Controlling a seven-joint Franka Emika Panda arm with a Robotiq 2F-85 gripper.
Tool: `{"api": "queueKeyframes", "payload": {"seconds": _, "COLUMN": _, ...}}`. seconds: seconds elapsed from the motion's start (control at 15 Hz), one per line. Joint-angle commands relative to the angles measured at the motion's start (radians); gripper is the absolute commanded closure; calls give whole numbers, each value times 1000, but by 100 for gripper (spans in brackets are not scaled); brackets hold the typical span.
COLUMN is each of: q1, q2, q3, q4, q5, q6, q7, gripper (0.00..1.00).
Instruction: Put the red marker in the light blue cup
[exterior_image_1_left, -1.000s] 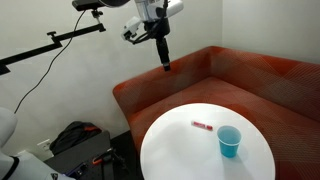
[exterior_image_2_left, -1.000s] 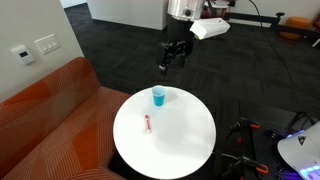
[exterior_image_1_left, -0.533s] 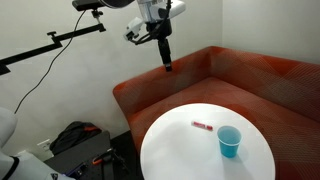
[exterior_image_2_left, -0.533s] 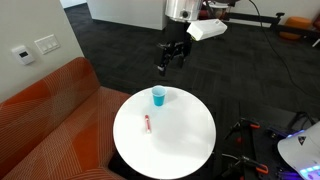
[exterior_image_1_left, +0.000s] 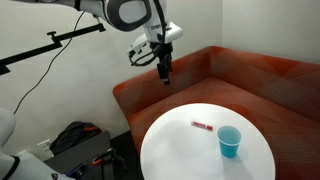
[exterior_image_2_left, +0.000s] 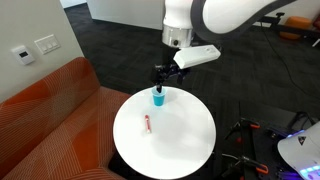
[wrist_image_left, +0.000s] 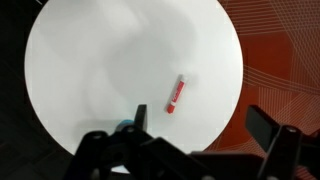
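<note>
The red marker (exterior_image_1_left: 202, 126) lies flat on the round white table (exterior_image_1_left: 180, 150), also in an exterior view (exterior_image_2_left: 147, 124) and the wrist view (wrist_image_left: 176, 94). The light blue cup (exterior_image_1_left: 229, 142) stands upright near the table edge, seen in both exterior views (exterior_image_2_left: 158, 96); only a sliver of it (wrist_image_left: 124, 127) shows in the wrist view. My gripper (exterior_image_1_left: 166, 77) hangs high above the table, open and empty, also in an exterior view (exterior_image_2_left: 158, 78). In the wrist view its fingers (wrist_image_left: 205, 125) are spread wide, with the marker between them far below.
An orange-red sofa (exterior_image_1_left: 250, 75) curves around the table, also in an exterior view (exterior_image_2_left: 50, 110). A black camera stand (exterior_image_1_left: 50, 45) and bags (exterior_image_1_left: 75, 140) sit to the side. Dark carpet (exterior_image_2_left: 110, 40) surrounds the table.
The arm has come down and moved toward the table; the gripper sits lower in both exterior views. The marker and cup have not moved.
</note>
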Motion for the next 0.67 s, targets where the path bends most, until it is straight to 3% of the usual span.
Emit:
{"api": "queueKeyframes", "payload": {"seconds": 0.0, "q1": 21, "q2": 46, "q3": 1, "q4": -31, "q5": 8, "q6": 71, "q7": 82, "gripper": 0}}
{"api": "queueKeyframes", "payload": {"seconds": 0.6, "q1": 84, "q2": 239, "q3": 15, "q4": -61, "q5": 78, "q6": 357, "q7": 148, "gripper": 0}}
